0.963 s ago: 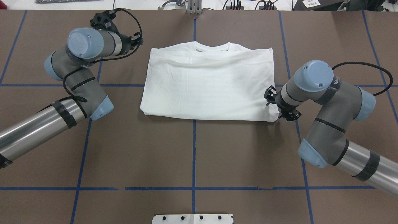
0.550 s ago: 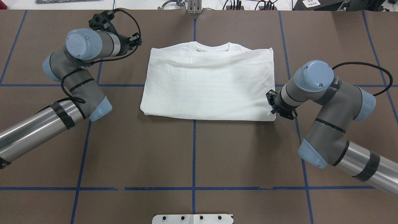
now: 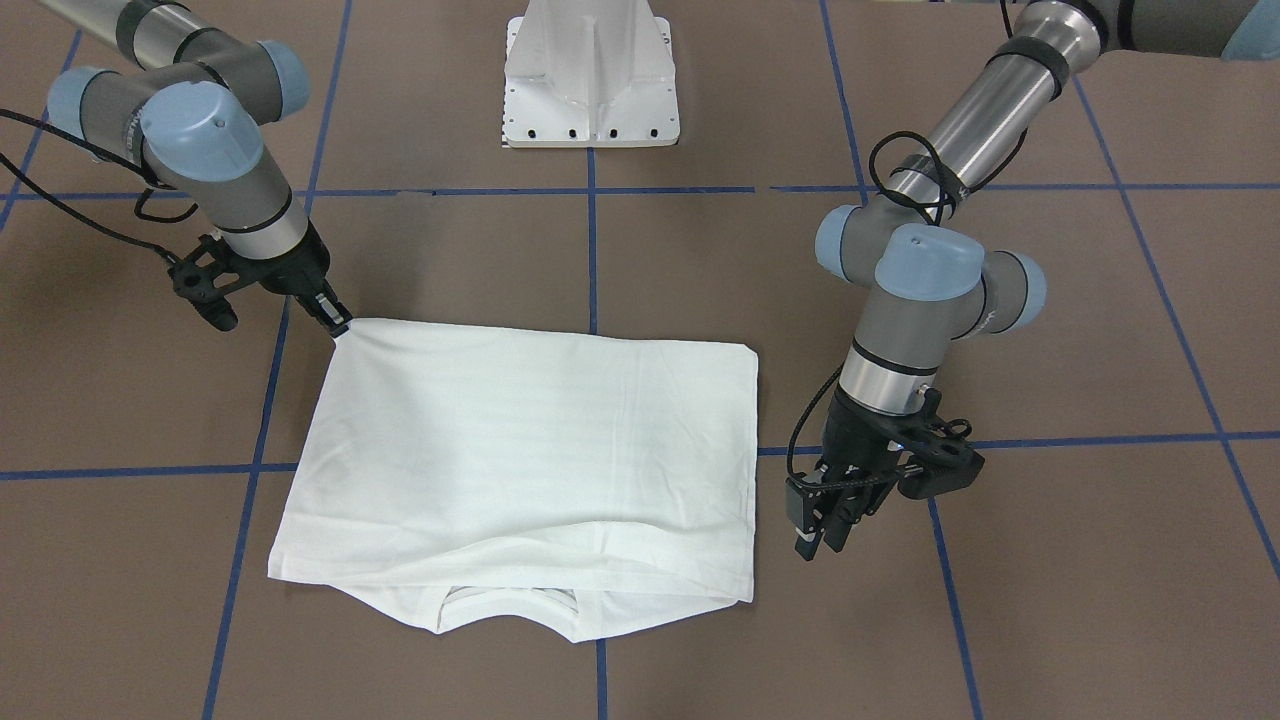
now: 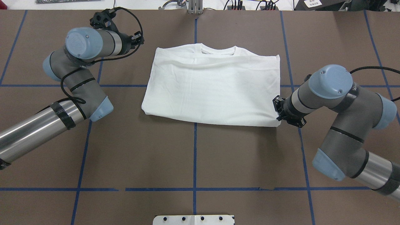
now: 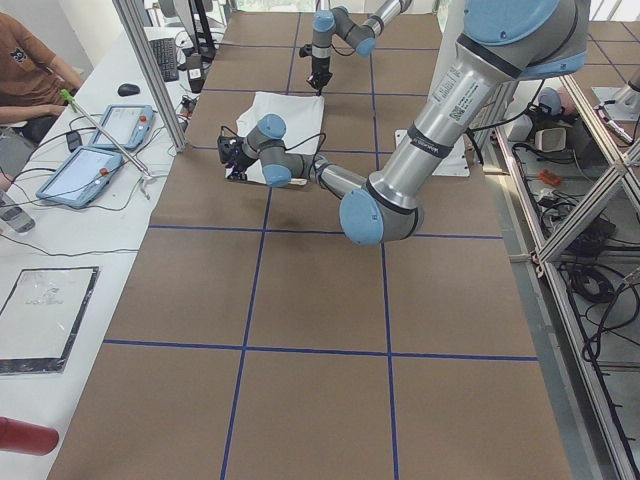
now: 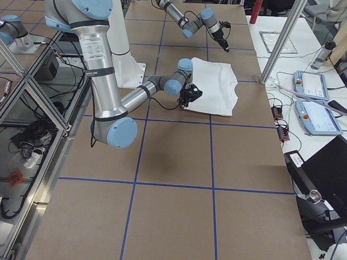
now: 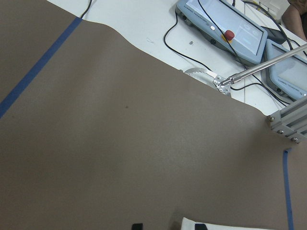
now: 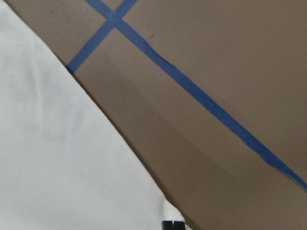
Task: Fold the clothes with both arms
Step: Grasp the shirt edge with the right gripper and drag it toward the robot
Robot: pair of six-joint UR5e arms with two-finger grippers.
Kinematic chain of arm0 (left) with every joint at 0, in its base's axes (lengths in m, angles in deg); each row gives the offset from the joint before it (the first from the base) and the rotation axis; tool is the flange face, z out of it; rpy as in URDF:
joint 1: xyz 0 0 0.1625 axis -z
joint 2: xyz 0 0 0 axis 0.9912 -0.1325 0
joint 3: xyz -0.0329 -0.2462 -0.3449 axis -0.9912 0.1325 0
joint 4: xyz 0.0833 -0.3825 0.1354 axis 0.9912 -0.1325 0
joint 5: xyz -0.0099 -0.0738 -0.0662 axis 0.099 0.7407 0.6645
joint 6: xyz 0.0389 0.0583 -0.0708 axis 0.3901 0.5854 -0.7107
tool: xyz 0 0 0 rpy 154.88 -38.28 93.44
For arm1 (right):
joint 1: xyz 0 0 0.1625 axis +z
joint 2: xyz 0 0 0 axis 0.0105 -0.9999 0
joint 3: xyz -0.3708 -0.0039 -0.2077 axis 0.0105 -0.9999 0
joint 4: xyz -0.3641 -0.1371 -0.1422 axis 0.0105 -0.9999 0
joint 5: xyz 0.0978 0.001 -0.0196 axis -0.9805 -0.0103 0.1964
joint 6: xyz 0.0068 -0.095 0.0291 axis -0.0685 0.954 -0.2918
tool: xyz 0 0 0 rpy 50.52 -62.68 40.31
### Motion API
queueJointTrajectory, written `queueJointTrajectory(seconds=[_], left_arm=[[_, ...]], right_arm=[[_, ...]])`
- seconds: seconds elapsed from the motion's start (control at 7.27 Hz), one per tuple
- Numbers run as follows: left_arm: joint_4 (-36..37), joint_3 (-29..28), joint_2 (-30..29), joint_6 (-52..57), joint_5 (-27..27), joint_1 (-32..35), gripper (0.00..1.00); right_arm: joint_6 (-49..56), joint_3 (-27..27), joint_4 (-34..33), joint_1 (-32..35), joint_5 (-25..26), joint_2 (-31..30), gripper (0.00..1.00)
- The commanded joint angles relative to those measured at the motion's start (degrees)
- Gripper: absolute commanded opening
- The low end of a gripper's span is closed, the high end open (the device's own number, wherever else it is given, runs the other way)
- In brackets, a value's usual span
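The white T-shirt [image 4: 212, 84] lies folded into a rectangle on the brown table, neck at the far edge, no text showing. My right gripper [image 4: 279, 118] is shut on its near right corner; in the front view it [image 3: 338, 326] pinches that corner at table height, and the right wrist view shows the cloth [image 8: 57, 158] by the fingertips. My left gripper [image 4: 139, 39] is open and empty, just left of the shirt's far left corner. In the front view it [image 3: 820, 540] hangs beside the shirt's edge. The left wrist view shows a strip of the shirt [image 7: 225, 224] by the fingertips.
The white pedestal base [image 4: 193, 219] stands at the table's near edge. Blue tape lines [image 4: 195, 156] cross the brown table. Teach pendants [image 7: 220, 28] and cables lie on the white bench beyond the far edge, by an aluminium post [image 4: 195, 7].
The right arm has moved slightly nearer with the shirt's corner, and the whole shirt has slid a little to the right. The left arm has barely moved.
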Motion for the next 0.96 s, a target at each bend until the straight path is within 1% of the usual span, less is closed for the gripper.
queueJointTrajectory(seconds=[0.0,0.14,0.28,0.41,0.55,0.69,0.83], left_arm=[[1.01,4.99,0.91,0.0,0.16,0.08,0.47],[4.24,8.95,0.92,-0.17,0.25,0.08,0.47],[6.79,13.08,1.79,-0.61,0.34,-0.71,0.47],[8.56,16.77,3.45,-0.96,5.82,-1.32,0.47],[9.71,20.64,5.73,-3.58,10.32,-1.33,0.47],[11.55,24.76,7.41,-6.39,11.49,-3.24,0.5],[16.61,28.46,8.64,-8.76,11.59,-7.44,0.54]], right_arm=[[-1.7,13.6,-14.2,-6.06,-1.61,-1.67,0.0],[-6.41,16.89,-19.06,-10.88,-3.97,-1.15,0.0],[-10.03,18.83,-20.15,-16.32,-4.69,-1.23,0.0],[-11.37,19.29,-20.25,-21.25,-6.18,-1.93,0.0],[-11.73,19.47,-20.16,-27.13,-6.1,-2.89,0.0],[-12.17,20.17,-20.16,-31.28,-5.76,-3.08,0.07],[-12.35,20.61,-20.07,-32.19,-4.97,-3.08,0.99]])
